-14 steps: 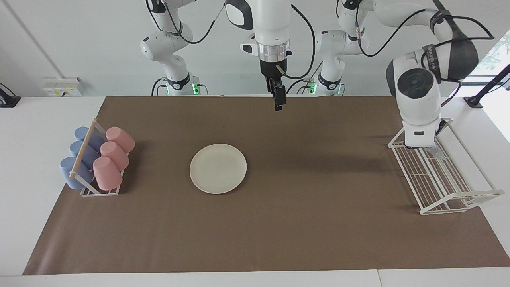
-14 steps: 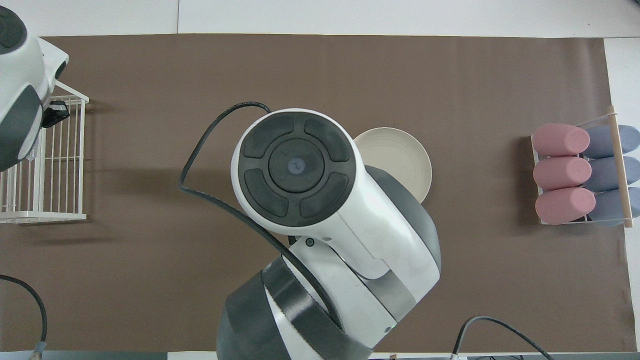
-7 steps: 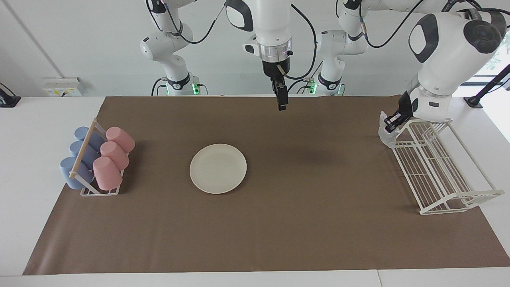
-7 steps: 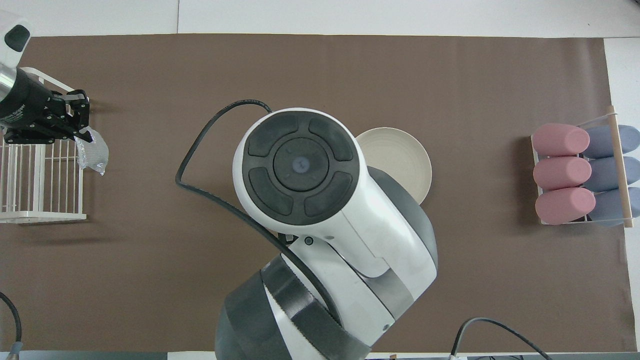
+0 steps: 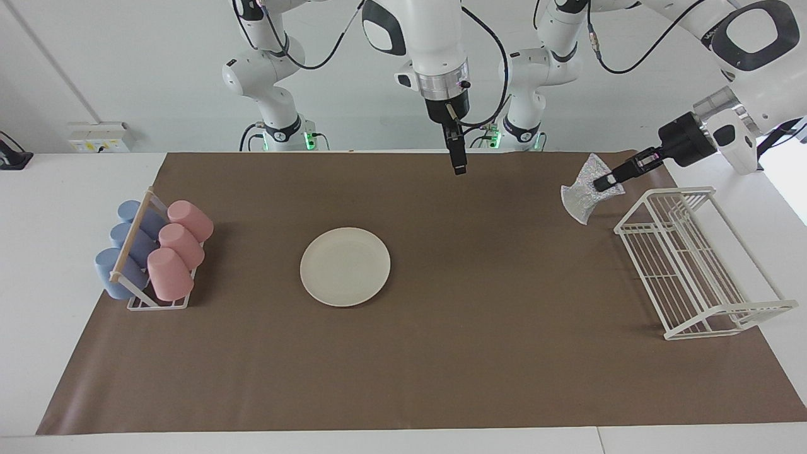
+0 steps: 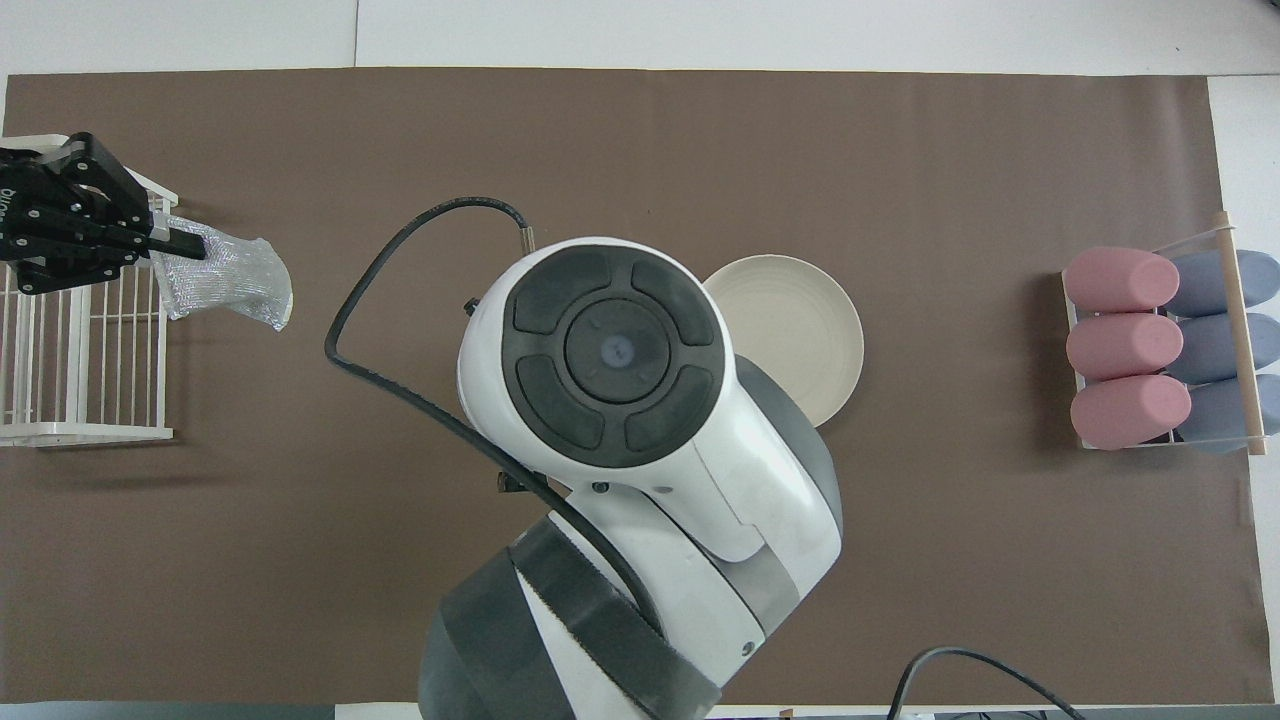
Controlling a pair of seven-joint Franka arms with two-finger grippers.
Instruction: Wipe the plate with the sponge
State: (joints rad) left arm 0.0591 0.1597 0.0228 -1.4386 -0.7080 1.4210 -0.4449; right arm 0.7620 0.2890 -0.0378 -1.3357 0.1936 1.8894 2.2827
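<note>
Holding the sponge (image 5: 583,190) up in the air, your left gripper (image 5: 600,185) pinches one edge of it over the brown mat (image 5: 441,353), just beside the white wire rack (image 5: 693,265).

You can see the silvery pad hanging from the pressed-together fingertips (crumpled and drooping toward the mat), clear of the rack's rim. Your plate (image 5: 345,267) lies flat on the mat near the table's middle, well apart from the sponge, toward the right arm's end. Your right gripper (image 5: 459,165) hangs over the mat's middle, pointing straight down, jaws spread and empty. Pink cups (image 5: 179,247) and blue cups (image 5: 126,247) lie in their holder at the right arm's end.
</note>
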